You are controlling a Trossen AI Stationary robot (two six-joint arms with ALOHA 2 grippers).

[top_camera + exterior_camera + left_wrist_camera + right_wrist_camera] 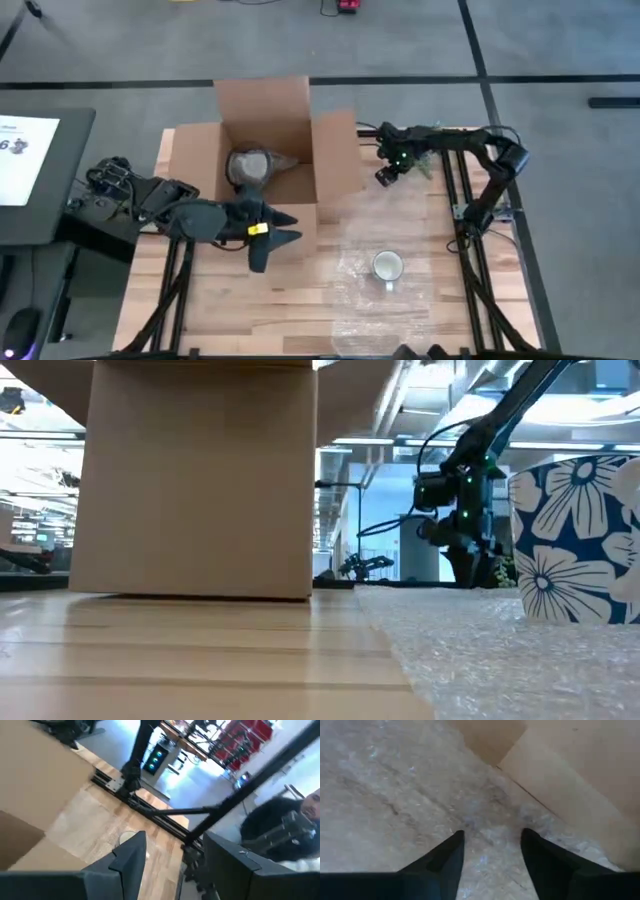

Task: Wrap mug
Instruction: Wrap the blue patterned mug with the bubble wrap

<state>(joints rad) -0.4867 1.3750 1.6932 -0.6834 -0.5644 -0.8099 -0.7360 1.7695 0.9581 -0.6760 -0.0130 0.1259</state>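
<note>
Clear bubble wrap (pixel 385 240) is lying flat over the right half of the wooden table (pixel 250 310), and the mug (pixel 388 266), white inside and blue with white flowers outside, is standing upright on it toward the near end of the sheet, handle pointing at the near edge. An open cardboard box (pixel 268 150) is sitting at the far left-centre of the table with something already wrapped lying inside. The right gripper (pixel 388 172) is hovering low over the far end of the sheet, just beside the box's right flap, and its fingers (pixel 445 857) are standing apart with nothing between them, pointing down at the plastic. The left gripper (pixel 275 232) is waiting above the table by the box's near wall, its fingers spread and empty. The wrapping itself looks not yet begun: no part of the sheet is lifted or folded toward the mug. The step in hand seems to be taking hold of the sheet's far edge; the next move probably calls for lowering, pinching the thin film cleanly, and drawing it over the mug without tipping it.
</note>
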